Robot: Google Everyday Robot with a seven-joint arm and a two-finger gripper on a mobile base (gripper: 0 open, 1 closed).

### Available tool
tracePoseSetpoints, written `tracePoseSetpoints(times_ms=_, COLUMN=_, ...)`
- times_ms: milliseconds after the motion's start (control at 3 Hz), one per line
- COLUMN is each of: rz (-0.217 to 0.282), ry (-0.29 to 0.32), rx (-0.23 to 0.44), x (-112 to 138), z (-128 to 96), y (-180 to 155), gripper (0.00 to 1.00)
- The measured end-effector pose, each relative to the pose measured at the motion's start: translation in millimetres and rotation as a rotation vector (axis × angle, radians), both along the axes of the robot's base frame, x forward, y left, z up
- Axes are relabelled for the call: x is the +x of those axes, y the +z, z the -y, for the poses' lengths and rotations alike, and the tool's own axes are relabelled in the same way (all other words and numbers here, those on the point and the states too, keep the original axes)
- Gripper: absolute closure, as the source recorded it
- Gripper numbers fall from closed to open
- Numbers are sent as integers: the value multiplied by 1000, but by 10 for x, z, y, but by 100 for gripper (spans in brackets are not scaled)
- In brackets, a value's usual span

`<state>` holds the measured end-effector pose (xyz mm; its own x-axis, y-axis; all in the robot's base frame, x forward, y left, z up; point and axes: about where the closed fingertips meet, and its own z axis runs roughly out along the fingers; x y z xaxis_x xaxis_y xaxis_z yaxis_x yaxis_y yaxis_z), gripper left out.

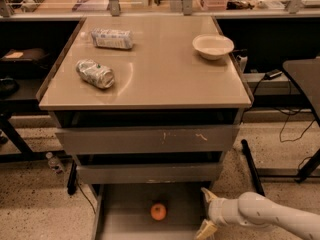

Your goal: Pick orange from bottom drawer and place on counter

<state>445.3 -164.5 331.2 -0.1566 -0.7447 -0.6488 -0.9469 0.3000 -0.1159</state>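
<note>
The orange lies on the flat grey floor of the bottom drawer, which is pulled open at the bottom of the view. My gripper is at the drawer's right side, level with the orange and a hand's width to its right. Its two pale fingers stand apart, one above and one below, and hold nothing. My white arm comes in from the lower right. The beige counter tops the grey cabinet above.
On the counter lie a crushed silver can, a wrapped packet at the back left and a white bowl at the back right. Two closed upper drawers overhang the bottom one. A dark table stands at right.
</note>
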Motion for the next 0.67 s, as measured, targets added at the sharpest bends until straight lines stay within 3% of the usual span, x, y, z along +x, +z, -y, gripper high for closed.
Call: tracePoseSetpoints(times_ms=667, rz=32, ry=127, rx=24, x=378, z=-610, y=-601, gripper=0)
